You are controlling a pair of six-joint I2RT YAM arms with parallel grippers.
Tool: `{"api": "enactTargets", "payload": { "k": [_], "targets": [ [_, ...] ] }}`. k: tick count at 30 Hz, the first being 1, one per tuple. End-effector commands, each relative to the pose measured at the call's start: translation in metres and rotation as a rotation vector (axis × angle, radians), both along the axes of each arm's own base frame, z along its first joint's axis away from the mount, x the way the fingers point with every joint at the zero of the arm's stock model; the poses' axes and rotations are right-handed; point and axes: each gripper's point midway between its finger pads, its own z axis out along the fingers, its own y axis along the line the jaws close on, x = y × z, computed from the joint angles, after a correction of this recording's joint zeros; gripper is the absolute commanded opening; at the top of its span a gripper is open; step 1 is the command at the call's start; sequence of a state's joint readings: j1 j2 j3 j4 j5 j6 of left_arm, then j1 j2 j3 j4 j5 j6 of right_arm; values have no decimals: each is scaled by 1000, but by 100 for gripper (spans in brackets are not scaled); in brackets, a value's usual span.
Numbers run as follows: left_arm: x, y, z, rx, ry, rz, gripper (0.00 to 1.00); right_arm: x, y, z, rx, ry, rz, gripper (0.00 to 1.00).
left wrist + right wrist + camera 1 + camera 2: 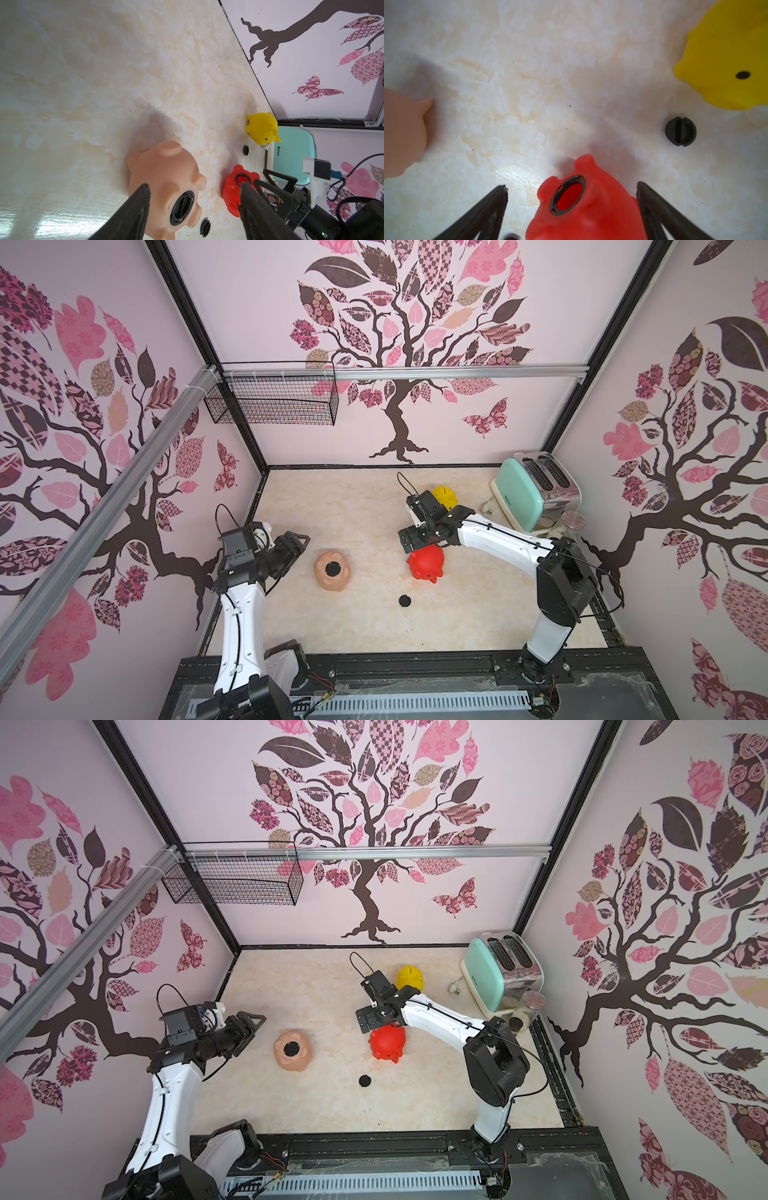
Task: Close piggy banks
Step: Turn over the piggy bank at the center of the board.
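Three piggy banks lie on the marble tabletop. The peach-pink bank (332, 571) (166, 176) is belly-up with a black plug (182, 208) seated in its hole. The red bank (426, 563) (587, 209) lies tilted, its round belly hole (569, 195) open and unplugged. At the back is the yellow bank (444, 497) (726, 52). My right gripper (572, 189) hangs open just over the red bank, a finger on each side. My left gripper (301, 540) (195, 186) is open and empty, a little left of the peach bank.
One loose black plug (404, 600) lies in front of the red bank; another (680, 131) lies near the yellow bank. A mint-green toaster (528, 497) and a glass jar (572, 522) stand at the back right. A wire basket (274, 398) hangs on the back wall.
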State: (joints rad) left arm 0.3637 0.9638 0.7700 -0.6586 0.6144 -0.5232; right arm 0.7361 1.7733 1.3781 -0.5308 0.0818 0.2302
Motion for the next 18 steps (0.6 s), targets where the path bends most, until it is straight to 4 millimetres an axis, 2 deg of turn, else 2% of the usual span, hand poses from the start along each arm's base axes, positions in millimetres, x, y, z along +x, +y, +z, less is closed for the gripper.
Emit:
{"api": "enactTargets", "payload": {
  "k": [1, 7, 11, 18],
  "targets": [
    [1, -2, 1, 5, -20, -15, 70, -5, 3, 1, -41, -53, 17, 100],
    [1, -2, 1, 5, -18, -16, 70, -8, 6, -9, -117, -139, -34, 100],
    [1, -3, 1, 5, -17, -18, 70, -3, -2, -15, -192, -175, -89, 100],
    [0, -4, 2, 6, -22, -20, 70, -5, -13, -23, -225, -177, -137, 100]
  ]
}}
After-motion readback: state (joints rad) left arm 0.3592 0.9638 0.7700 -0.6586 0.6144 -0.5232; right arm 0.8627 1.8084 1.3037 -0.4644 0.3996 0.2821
